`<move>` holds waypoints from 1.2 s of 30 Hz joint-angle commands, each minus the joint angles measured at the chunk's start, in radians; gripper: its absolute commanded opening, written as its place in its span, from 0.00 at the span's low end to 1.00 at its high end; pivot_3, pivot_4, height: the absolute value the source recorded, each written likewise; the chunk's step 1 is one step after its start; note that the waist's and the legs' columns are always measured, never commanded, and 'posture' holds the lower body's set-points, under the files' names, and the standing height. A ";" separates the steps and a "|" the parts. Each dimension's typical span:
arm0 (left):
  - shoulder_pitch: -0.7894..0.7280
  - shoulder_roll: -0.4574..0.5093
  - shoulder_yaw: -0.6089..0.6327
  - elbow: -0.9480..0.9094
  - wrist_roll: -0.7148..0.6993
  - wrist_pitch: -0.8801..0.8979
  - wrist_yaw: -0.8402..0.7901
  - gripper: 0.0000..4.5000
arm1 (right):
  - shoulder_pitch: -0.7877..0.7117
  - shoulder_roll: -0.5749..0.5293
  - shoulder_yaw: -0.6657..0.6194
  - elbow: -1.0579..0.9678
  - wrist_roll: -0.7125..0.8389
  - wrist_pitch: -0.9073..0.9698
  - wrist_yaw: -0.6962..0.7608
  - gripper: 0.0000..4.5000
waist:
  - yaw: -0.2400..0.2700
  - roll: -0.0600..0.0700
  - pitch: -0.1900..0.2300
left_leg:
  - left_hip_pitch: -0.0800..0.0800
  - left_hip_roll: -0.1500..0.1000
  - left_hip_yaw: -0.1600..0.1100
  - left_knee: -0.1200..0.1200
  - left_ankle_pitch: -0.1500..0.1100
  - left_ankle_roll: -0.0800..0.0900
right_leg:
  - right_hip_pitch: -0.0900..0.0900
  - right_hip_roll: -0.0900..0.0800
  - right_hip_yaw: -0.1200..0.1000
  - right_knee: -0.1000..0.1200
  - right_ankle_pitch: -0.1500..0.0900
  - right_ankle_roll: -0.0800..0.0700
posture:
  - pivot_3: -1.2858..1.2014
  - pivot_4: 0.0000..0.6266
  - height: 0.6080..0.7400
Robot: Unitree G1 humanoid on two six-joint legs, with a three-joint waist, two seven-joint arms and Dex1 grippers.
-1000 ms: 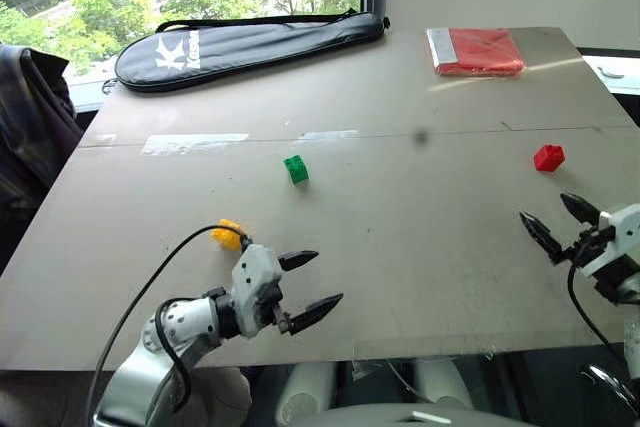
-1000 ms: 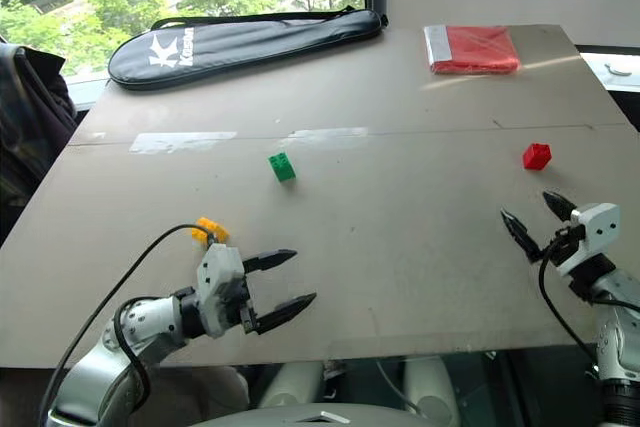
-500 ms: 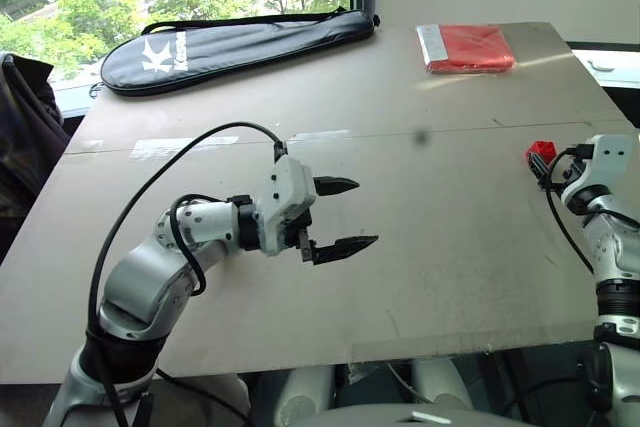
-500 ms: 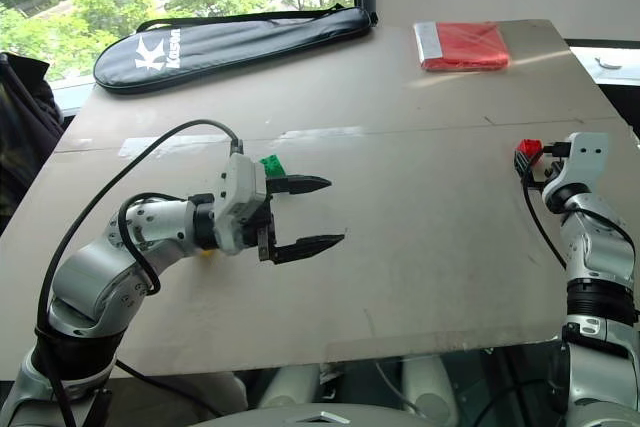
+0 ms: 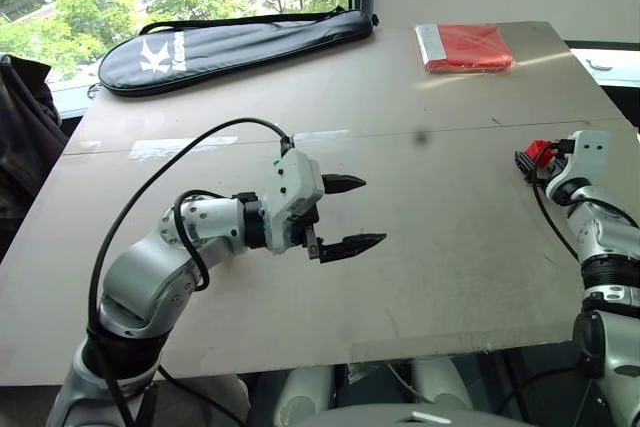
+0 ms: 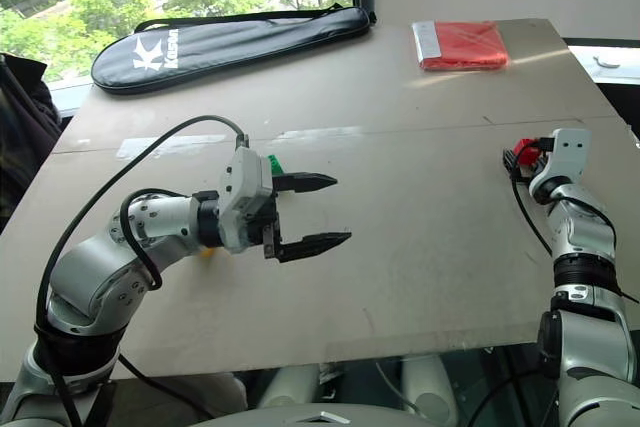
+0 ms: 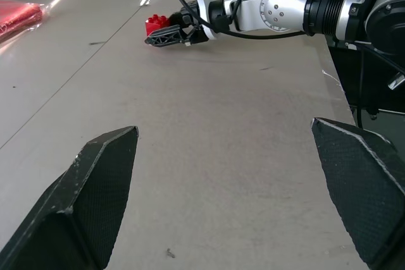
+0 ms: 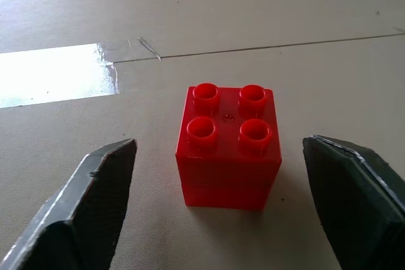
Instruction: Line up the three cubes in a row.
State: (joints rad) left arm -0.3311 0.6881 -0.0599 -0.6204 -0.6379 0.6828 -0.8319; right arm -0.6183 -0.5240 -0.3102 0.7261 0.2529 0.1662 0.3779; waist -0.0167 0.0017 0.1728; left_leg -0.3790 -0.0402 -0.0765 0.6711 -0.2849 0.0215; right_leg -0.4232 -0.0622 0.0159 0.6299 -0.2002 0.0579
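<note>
**Closing squarely on the red cube**

The right gripper [image 8: 218, 219] reaches along the table [image 5: 440, 247] toward its right edge, its two fingers standing apart on either side of the red cube [image 8: 228, 147] without touching it; nothing is grasped yet. The cube sits upright, studs up, and looks roughly centred in the gap, a little nearer the gripper's far reach than its palm. The step in hand appears to be the pickup of this cube. To do it well, the gripper would likely ease a touch further forward so the pads meet the flat side walls rather than the near corners, then close evenly so the cube is not nudged or spun. A grip low on the body should hold better than one at the studs.

The left gripper [image 5: 345, 215] hangs above the middle of the table, fingers spread wide and empty. The green cube [image 6: 273, 162] peeks out just behind it; a sliver of the yellow cube [image 6: 207, 252] shows beneath the left forearm.
</note>
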 commanded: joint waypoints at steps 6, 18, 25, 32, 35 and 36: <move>0.015 -0.008 -0.005 -0.013 0.013 -0.040 -0.006 1.00 | 0.009 -0.018 0.009 -0.047 0.006 -0.027 0.061 0.29 | 0.000 0.000 0.000 | 0.000 0.000 0.000 0.000 0.000 0.000 | 0.000 0.000 0.001 0.000 0.000 0.000 | 0.52 0.24 0.79; 0.190 0.061 -0.003 -0.034 0.064 -0.104 -0.042 1.00 | 0.529 -0.098 0.131 -0.781 0.140 0.054 0.483 0.29 | 0.005 0.000 0.000 | -0.001 0.000 -0.004 0.000 -0.002 0.003 | -0.003 0.000 0.000 0.004 0.000 0.000 | 0.52 0.24 0.79; 0.213 0.087 -0.034 0.024 0.127 -0.197 -0.127 1.00 | 0.440 -0.172 0.294 -0.570 0.097 -0.241 0.876 0.29 | -0.006 -0.007 0.005 | 0.011 0.002 0.002 0.006 -0.002 0.004 | 0.007 0.002 0.004 0.008 -0.003 0.001 | 0.52 0.24 0.79; 0.200 0.068 -0.026 0.058 0.166 -0.262 -0.133 1.00 | 0.152 -0.102 0.399 -0.222 0.211 -0.406 1.237 0.29 | -0.013 -0.011 0.008 | 0.018 0.010 0.003 0.006 -0.002 0.003 | 0.012 0.009 0.004 0.008 0.003 -0.003 | 0.52 0.24 0.79; 0.234 0.056 -0.004 0.026 0.167 -0.278 -0.107 1.00 | 0.018 -0.125 0.529 -0.052 0.195 -0.464 1.237 0.29 | -0.013 -0.011 0.008 | 0.015 0.010 0.002 0.005 -0.002 0.002 | 0.009 0.007 0.004 0.008 0.003 -0.003 | 0.52 0.24 0.79; 0.244 0.056 0.001 0.015 0.167 -0.278 -0.098 1.00 | -0.022 -0.129 0.573 -0.002 0.188 -0.492 1.237 0.29 | -0.015 -0.011 0.008 | 0.014 0.009 0.003 0.004 -0.002 0.002 | 0.008 0.007 0.005 0.007 0.003 -0.003 | 0.52 0.24 0.79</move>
State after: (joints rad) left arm -0.0956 0.7460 -0.0846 -0.5554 -0.4707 0.4271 -0.9422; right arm -0.6051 -0.6299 0.2268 0.6821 0.4316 -0.2730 1.5585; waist -0.0314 -0.0093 0.1811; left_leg -0.3647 -0.0309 -0.0728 0.6748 -0.2872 0.0234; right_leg -0.4153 -0.0559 0.0213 0.6356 -0.1968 0.0545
